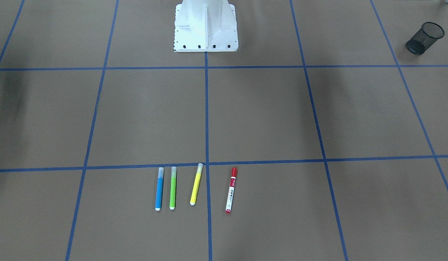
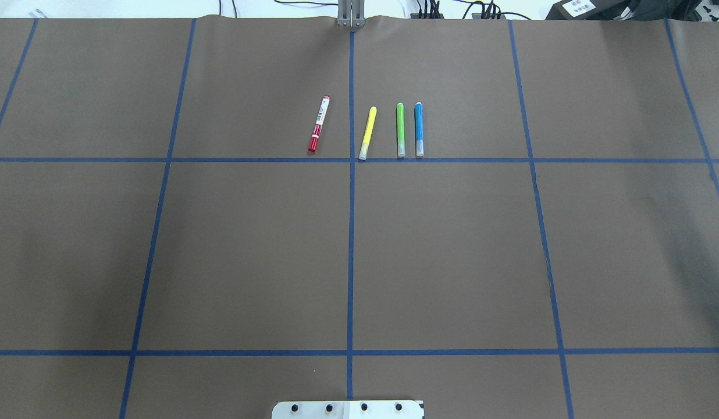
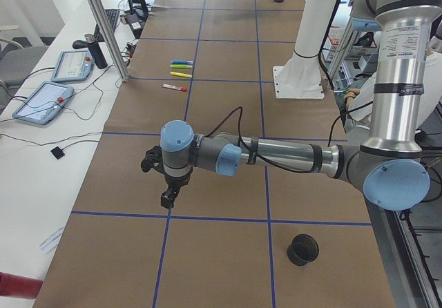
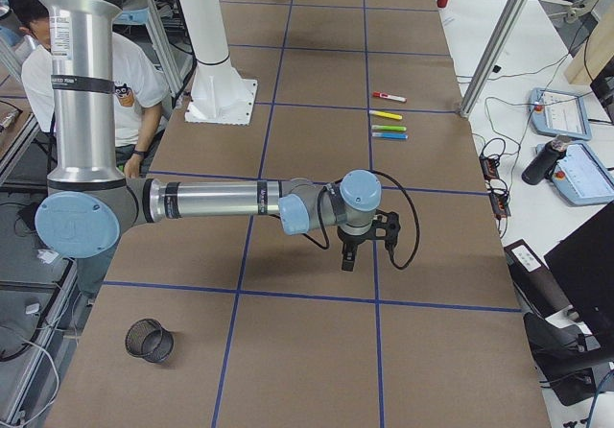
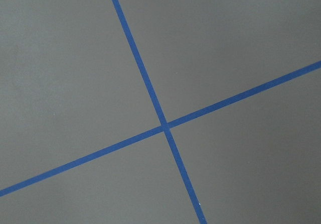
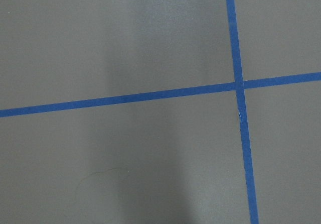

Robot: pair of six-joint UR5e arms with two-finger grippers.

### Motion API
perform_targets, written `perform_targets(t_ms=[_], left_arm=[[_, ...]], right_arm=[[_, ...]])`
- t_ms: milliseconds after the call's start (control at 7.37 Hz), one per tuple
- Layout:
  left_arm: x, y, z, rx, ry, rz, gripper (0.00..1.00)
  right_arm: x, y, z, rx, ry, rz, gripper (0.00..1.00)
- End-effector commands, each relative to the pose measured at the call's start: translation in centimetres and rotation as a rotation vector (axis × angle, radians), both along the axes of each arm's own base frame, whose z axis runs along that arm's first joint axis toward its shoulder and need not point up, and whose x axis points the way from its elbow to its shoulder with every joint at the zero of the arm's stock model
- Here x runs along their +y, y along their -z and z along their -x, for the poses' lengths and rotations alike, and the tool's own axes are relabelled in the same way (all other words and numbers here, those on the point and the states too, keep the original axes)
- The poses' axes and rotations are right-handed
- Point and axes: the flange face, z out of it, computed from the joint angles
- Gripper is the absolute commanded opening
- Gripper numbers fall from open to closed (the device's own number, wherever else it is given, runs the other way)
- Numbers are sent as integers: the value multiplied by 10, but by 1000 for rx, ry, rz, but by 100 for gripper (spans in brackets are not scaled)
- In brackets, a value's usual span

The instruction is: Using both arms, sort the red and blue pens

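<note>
Sorting not started, both pens still to move.
Red pen (image 1: 231, 189) and blue pen (image 1: 159, 188) lie in a row at lower centre. Left gripper (image 3: 168, 199) and right gripper (image 4: 347, 260) are well apart from them; both claws are open.

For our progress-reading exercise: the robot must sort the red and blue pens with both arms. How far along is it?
Done: nothing. The red pen and blue pen lie in a row with the yellow marker and green marker. In hand: nothing; the left gripper and right gripper hang over bare table, away from the pens. Left: both picks and placements, perhaps into a mesh cup at each end.
</note>
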Motion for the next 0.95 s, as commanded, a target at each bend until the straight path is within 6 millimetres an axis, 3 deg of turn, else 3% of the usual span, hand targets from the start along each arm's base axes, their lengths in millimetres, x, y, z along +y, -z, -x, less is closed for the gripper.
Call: perform_targets(t_ms=[0,271,679,814], left_arm=[[4,2,-5,59,-14,14,100],[6,2,-6,59,-3,20,100],[4,22,-16,99,64,69,100],[-8,43,-58,98,-14,37,99]], right_arm=[[1,1,0,-2,0,-2,100],[3,2,0,-5,-2,-3,100],[4,2,1,-5,-1,-3,100],[4,2,3,-5,6,-7,100]])
